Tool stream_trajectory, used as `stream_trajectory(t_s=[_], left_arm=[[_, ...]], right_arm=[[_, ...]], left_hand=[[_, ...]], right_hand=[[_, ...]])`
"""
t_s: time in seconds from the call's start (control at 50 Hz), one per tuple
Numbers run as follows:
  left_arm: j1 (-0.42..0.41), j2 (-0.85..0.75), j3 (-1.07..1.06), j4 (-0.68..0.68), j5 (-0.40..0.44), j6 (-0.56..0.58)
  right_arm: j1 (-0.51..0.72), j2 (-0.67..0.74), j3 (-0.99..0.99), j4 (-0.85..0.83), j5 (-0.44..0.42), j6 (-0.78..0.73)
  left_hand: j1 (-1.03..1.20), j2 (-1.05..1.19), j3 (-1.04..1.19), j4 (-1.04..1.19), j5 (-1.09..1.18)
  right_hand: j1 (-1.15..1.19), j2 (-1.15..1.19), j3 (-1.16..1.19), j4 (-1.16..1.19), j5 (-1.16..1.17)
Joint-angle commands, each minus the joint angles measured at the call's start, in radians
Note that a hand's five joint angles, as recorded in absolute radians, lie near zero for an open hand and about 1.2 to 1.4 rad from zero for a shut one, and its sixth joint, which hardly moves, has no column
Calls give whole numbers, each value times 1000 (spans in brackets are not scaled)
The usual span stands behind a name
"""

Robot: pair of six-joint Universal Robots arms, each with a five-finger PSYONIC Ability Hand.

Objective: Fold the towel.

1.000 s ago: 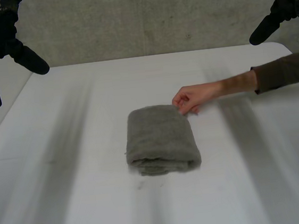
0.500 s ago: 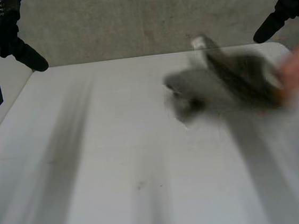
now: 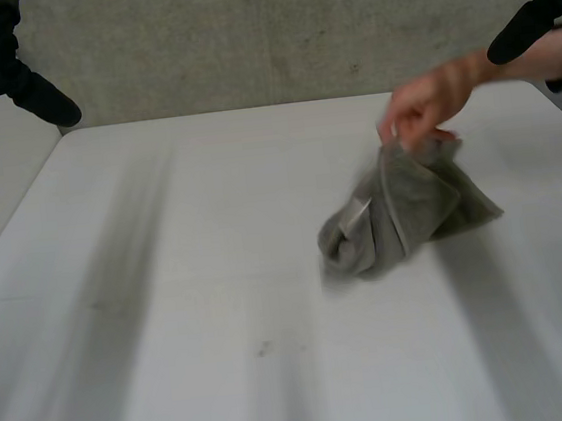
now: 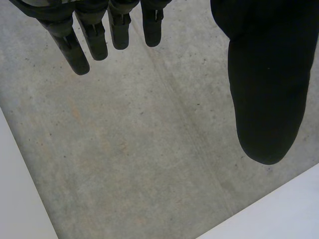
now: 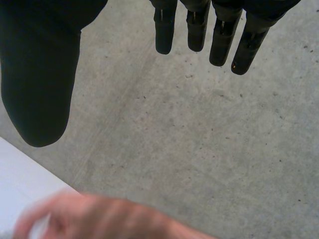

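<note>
Plainly, fold not yet done: towel (image 3: 402,213) sits in crumpled heap on tabletop (image 3: 190,300), its top pinched by person's hand (image 3: 429,102). All folding left to do. Left hand (image 3: 32,91) hangs off tabletop, fingers straight, apart from thumb, holding nothing, towel well apart from it. Right hand (image 3: 528,29) likewise relaxed and empty, towel nearer, person's hand under its palm.

Surface: a white surface (image 3: 173,332) with a plain top and a rounded far corner at 1 o'clock.
Towel: a grey towel (image 3: 402,213), crumpled in a loose heap, lies at about 2 o'clock from the middle. Its lower folds rest on the surface and its top is drawn up to a peak.
Peak: a person's hand (image 3: 421,105) pinches it at the towel's 12 o'clock.
Mark: a small dark speck (image 3: 263,349) toward 6 o'clock, well apart from the towel.
</note>
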State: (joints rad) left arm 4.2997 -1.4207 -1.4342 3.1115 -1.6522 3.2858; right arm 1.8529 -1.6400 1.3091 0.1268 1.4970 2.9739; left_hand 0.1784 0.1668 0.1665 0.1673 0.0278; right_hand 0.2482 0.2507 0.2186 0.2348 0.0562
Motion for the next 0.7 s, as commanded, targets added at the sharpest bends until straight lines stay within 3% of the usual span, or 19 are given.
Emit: stream_trajectory(t_s=[0.02,0.7], left_arm=[[0,0,0,-1,0,0],[-5,-3,-23,7,9,0]], right_arm=[[-1,-12,-2,2,-4,4],[-1,-14,-1,2,-11,-3]], left_hand=[[-4,8,8,7,-28],[-4,8,8,7,-28]], right_hand=[[-74,-76,-44,-60,-56],[-74,-76,-44,-60,-56]])
